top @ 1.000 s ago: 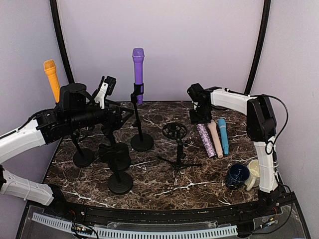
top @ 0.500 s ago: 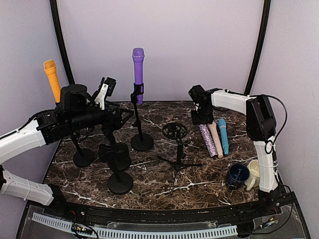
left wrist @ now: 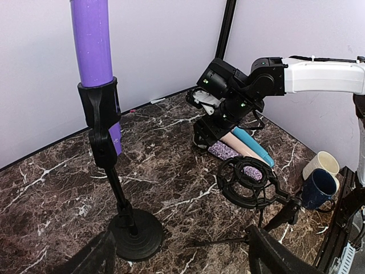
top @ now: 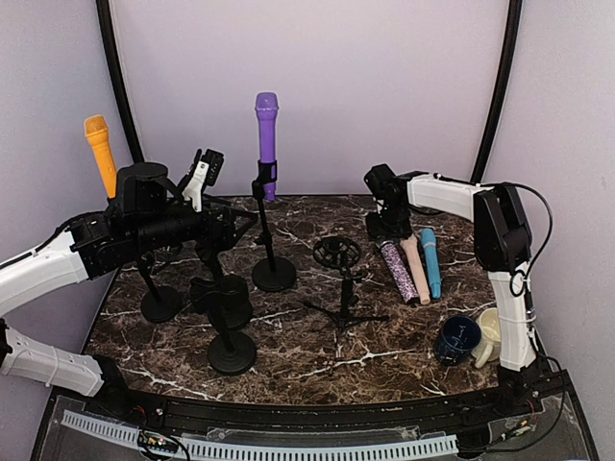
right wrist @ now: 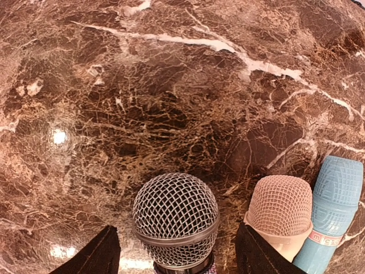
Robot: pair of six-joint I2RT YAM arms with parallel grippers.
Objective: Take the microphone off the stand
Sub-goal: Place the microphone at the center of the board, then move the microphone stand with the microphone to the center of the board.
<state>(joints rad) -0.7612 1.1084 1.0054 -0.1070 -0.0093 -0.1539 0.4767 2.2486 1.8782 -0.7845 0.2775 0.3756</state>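
A purple microphone (top: 266, 134) stands upright in the clip of a black round-base stand (top: 274, 273) at the back centre; the left wrist view shows it (left wrist: 91, 43) close by. An orange microphone (top: 99, 154) stands at the far left. My left gripper (top: 231, 228) is open and empty, left of and short of the purple microphone's stand (left wrist: 135, 233). My right gripper (top: 385, 229) is open, its fingers either side of the mesh head of a glitter microphone (right wrist: 175, 220) that lies on the table.
Pink (top: 413, 266) and blue (top: 431, 261) microphones lie beside the glitter one (top: 401, 270). An empty shock mount on a tripod (top: 338, 254) stands mid-table. Several black stands (top: 231, 351) cluster at the left. Navy (top: 456, 338) and cream (top: 490, 334) mugs sit front right.
My right gripper has barely moved and is still at the glitter microphone. The left arm has not moved.
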